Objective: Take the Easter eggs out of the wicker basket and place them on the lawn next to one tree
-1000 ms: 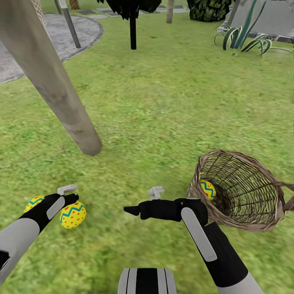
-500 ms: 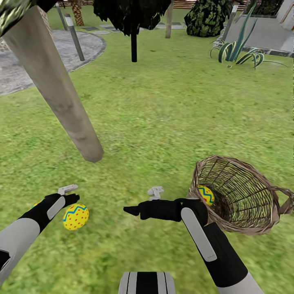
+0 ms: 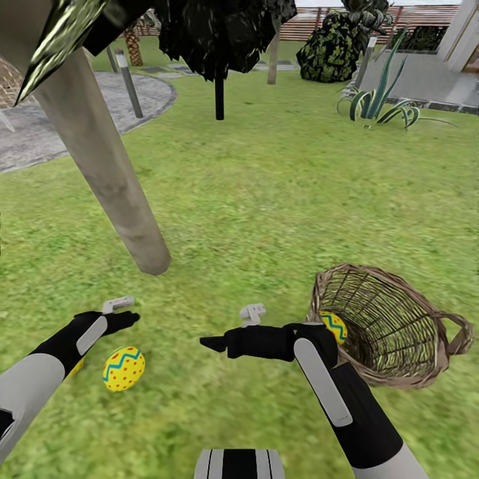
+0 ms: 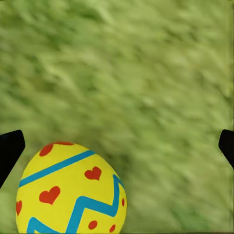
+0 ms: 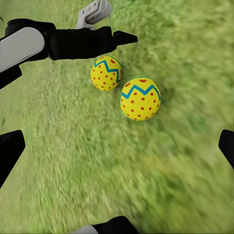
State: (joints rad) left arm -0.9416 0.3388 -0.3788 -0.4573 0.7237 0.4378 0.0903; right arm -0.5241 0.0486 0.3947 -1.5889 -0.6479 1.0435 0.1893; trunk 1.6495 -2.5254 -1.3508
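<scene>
Fetching the last Easter egg [image 3: 332,326], inside the wicker basket [image 3: 426,362] beside the right gripper [image 3: 211,343], comes next. Two eggs [image 5: 141,98] lie on the lawn [image 3: 266,219] between the wide-open right fingers [image 5: 9,153] and the left gripper [image 3: 128,318], near the tree [image 3: 110,179]. Left fingers [image 4: 9,148] are also spread and empty; the right should enter the basket mouth without nudging its rim.

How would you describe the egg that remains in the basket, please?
Right of the leaning grey trunk, a wicker basket stands upright on the lawn. The egg sits inside its rim, behind weave; the other two eggs lie on open grass.

The left arm [image 3: 40,379] hides most of 1 egg [image 3: 78,366].
</scene>
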